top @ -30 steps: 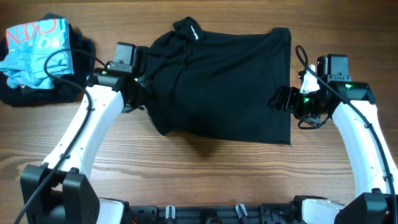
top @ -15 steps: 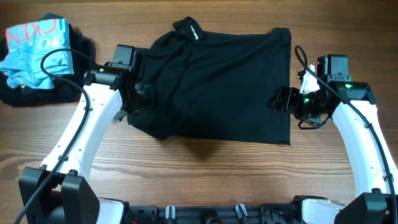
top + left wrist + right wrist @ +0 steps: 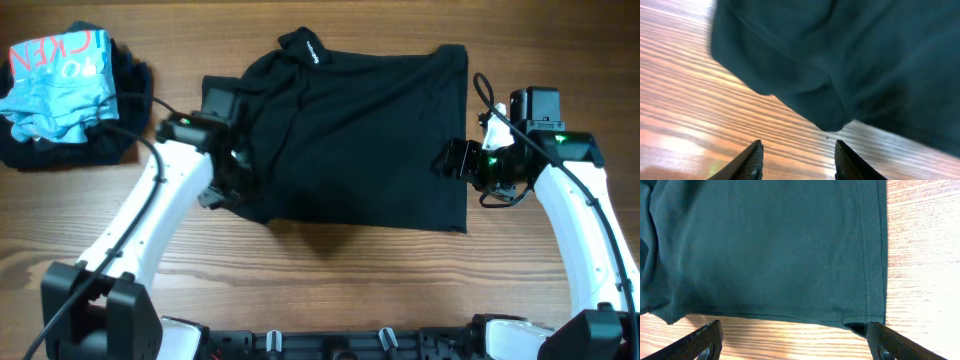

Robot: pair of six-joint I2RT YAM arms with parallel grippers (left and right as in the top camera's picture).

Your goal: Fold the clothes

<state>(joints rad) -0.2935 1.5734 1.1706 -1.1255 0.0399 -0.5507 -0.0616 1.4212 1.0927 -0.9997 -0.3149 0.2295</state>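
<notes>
Black T-shirt [image 3: 350, 140] lies just beyond both sets of fingertips: left gripper [image 3: 798, 147] stands partly parted and empty, right gripper [image 3: 793, 328] wide and empty at its stitched edge.

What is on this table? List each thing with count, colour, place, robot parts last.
T-shirt: one, black, spread mid-table, collar at left side.
Garment: one, light blue with red lettering, far left corner, atop dark clothes.
Dark clothes: one pile, black, far left corner.
Table: one, brown wood, under everything.
Left arm: one, white, left side.
Right arm: one, white, right side.
Left gripper: one, black, open, at T-shirt's left edge.
Right gripper: one, black, open, at T-shirt's right edge.
</notes>
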